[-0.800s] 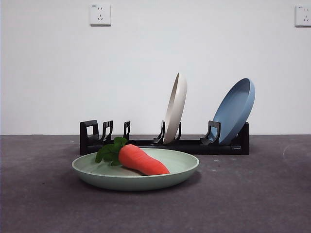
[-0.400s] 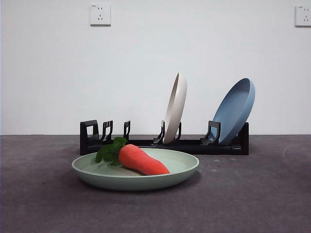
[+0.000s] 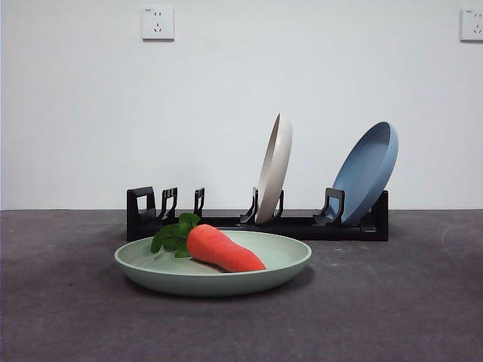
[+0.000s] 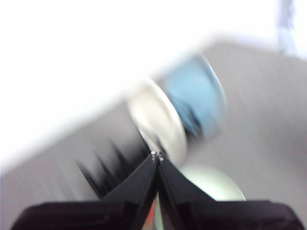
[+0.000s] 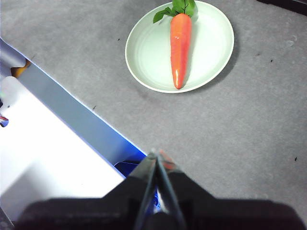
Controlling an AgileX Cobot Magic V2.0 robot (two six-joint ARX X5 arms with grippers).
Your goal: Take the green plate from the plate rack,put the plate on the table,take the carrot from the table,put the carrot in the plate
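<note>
The green plate (image 3: 226, 277) lies flat on the dark grey table (image 3: 392, 309), in front of the black plate rack (image 3: 226, 222). The carrot (image 3: 223, 250) rests in the plate, leafy top toward the rack. The right wrist view shows the same plate (image 5: 211, 43) and carrot (image 5: 180, 48) from above, far from my right gripper (image 5: 157, 154), which is shut and empty. My left gripper (image 4: 157, 155) is shut and empty too, raised above the rack (image 4: 103, 170); that view is blurred, with a bit of the green plate (image 4: 211, 184) showing. Neither gripper appears in the front view.
A cream plate (image 3: 273, 167) and a blue plate (image 3: 366, 172) stand in the rack's right half. The rack's left holders (image 3: 167, 202) hold nothing. A white and blue edge (image 5: 57, 143) runs beside the table in the right wrist view.
Plate, carrot and rack stay put. The front picture has shifted a few pixels to the right.
</note>
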